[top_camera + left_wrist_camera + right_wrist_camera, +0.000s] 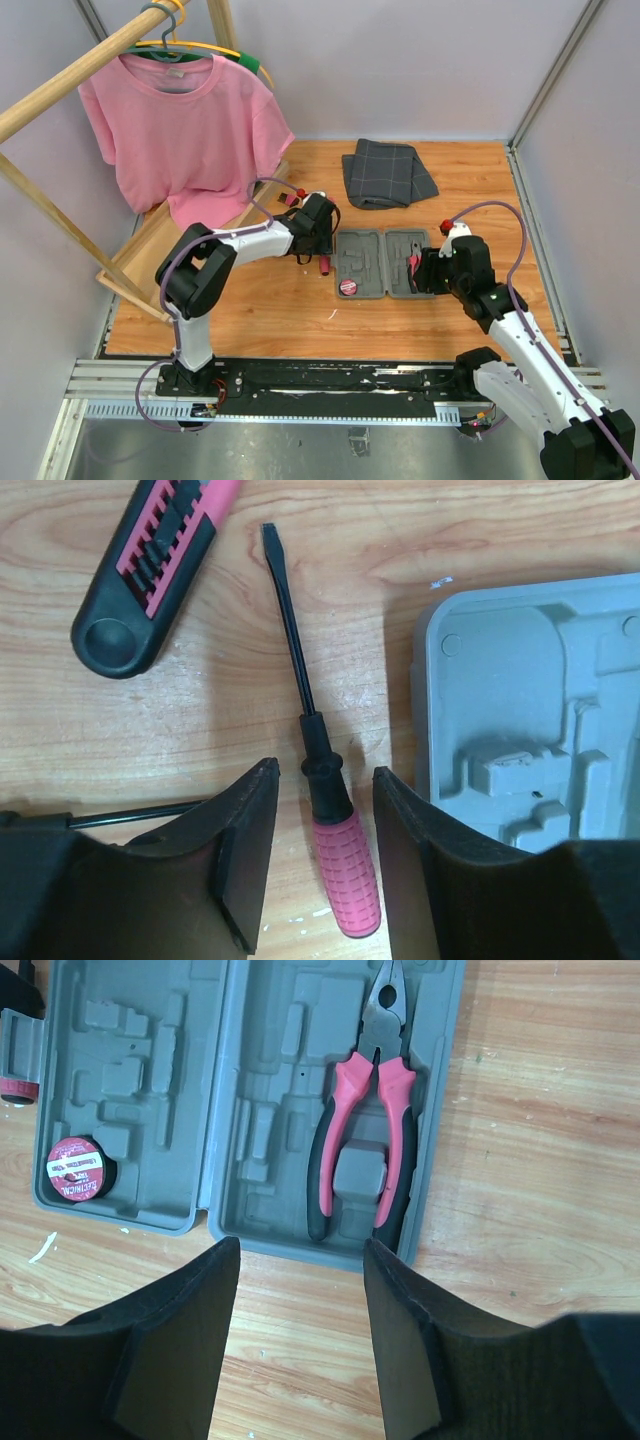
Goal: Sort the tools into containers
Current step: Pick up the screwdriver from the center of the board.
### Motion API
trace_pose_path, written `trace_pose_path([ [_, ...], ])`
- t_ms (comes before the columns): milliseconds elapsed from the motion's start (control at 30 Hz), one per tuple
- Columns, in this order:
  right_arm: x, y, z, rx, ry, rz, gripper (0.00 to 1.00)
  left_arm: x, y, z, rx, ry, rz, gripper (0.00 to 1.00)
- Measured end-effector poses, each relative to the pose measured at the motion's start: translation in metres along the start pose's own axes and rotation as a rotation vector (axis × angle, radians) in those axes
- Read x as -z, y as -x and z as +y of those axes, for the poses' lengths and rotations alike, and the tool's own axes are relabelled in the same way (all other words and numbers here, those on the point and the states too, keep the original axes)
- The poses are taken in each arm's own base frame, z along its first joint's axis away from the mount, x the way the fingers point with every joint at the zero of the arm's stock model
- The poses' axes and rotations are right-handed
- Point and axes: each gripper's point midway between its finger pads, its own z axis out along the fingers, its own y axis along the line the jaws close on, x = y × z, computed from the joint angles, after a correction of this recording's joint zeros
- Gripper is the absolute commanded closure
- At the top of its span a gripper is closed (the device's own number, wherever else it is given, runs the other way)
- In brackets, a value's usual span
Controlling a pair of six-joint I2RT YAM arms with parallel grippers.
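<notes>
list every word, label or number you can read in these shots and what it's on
Round red label on the tape roll, lying in the grey tool case: white print, too small and blurred to read.
Pliers, screwdriver, utility knife, pink shirt: no lettering visible.
Nothing else in any view carries readable text.

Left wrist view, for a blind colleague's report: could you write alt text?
The open left claw straddles a pink-handled flathead screwdriver lying on the wooden table. A pink-and-black utility knife lies upper left; a grey tool case sits right.
</notes>
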Motion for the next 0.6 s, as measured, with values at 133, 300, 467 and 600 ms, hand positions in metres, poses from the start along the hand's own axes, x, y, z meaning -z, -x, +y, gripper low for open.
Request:
trace_pose_path([
  [133,0.0001,-0.0004,0.0017,-0.006,0.008,0.002,0.46,-0.0062,-0.0048,-0.0007,-0.028,0.026,0.015,0.62],
  [300,0.0002,-0.0011,0.0034,-0.010,0.017,0.004,0.46,-0.0054,-0.0081,0.0012,-0.049,0.052,0.021,0.70],
  [467,0.0008,-0.0008,0.0050,-0.014,0.026,0.003,0.45,-0.0047,-0.0080,0.0020,-0.056,0.063,0.019,0.80],
  [600,0.0011,-0.0003,0.0052,-0.018,0.026,0.000,0.45,-0.0044,-0.0075,0.0031,-0.062,0.067,0.017,0.85],
])
